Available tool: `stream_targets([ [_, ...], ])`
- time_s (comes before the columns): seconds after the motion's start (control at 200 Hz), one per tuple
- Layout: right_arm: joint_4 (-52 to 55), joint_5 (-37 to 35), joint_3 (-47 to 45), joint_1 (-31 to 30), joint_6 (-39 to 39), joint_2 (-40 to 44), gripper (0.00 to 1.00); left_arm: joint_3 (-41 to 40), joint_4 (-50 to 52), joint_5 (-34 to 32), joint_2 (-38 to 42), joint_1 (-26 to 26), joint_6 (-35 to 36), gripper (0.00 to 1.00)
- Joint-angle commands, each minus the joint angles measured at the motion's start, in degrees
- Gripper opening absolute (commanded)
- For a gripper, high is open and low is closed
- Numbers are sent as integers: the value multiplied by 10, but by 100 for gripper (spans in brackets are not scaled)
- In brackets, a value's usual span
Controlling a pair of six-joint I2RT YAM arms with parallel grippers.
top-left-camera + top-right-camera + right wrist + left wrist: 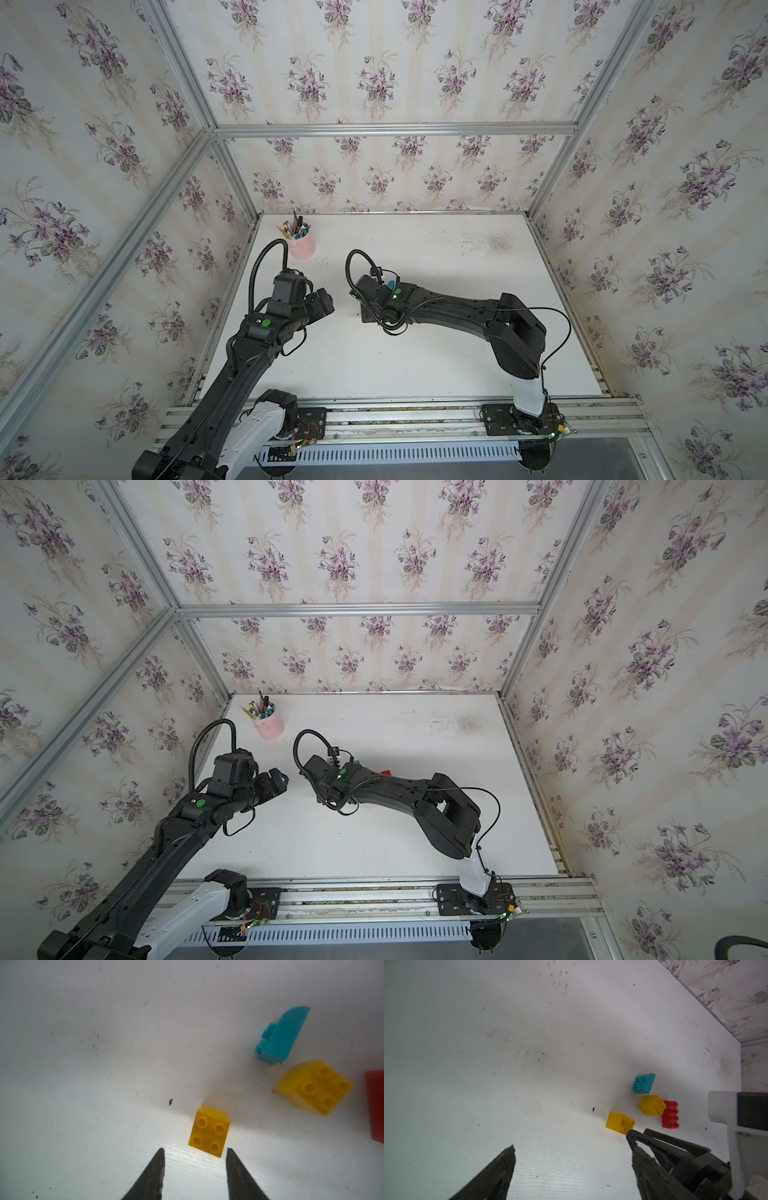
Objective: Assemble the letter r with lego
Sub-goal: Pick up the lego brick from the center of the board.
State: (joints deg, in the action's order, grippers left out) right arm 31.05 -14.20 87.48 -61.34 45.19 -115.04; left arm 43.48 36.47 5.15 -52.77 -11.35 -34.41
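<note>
The lego lies loose and unjoined on the white table (488, 1064): a teal brick (643, 1083), two yellow bricks (652, 1105) (619, 1123) and a longer red brick (670, 1114), all close together. No assembled letter r shows. My right gripper (195, 1150) is open, its tips just short of the nearer yellow brick (209, 1131), nothing between them. The other yellow brick (314, 1086), the teal one (280, 1036) and the red edge (376, 1105) lie beyond. My left gripper (573, 1147) is wide open over bare table, beside the right gripper (637, 1130).
A pink pen cup (301, 247) stands at the table's back left, behind the left arm (266, 328). The right arm (457, 311) reaches in from the right and covers most of the bricks in both top views. Flowered walls and aluminium frame enclose the table.
</note>
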Motion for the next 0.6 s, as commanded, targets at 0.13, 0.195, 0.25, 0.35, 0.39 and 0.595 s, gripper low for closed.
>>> stream_targets([
  [0.13, 47, -23, 34, 1, 9, -32, 51, -4, -19, 16, -3, 7, 9, 89],
  [0.195, 58, -37, 44, 0, 9, -38, 52, -3, -21, 20, -5, 9, 10, 90],
  [0.25, 60, -40, 50, 0, 7, -44, 52, -4, -22, 22, -7, 10, 10, 89],
  [0.35, 74, -44, 64, 0, 7, -61, 53, -5, -24, 26, -12, 12, 10, 89],
  [0.39, 76, -47, 67, 1, 8, -67, 53, -5, -25, 27, -13, 12, 11, 89],
  [0.595, 83, -54, 83, 3, 9, -87, 53, -4, -30, 36, -19, 14, 14, 89],
])
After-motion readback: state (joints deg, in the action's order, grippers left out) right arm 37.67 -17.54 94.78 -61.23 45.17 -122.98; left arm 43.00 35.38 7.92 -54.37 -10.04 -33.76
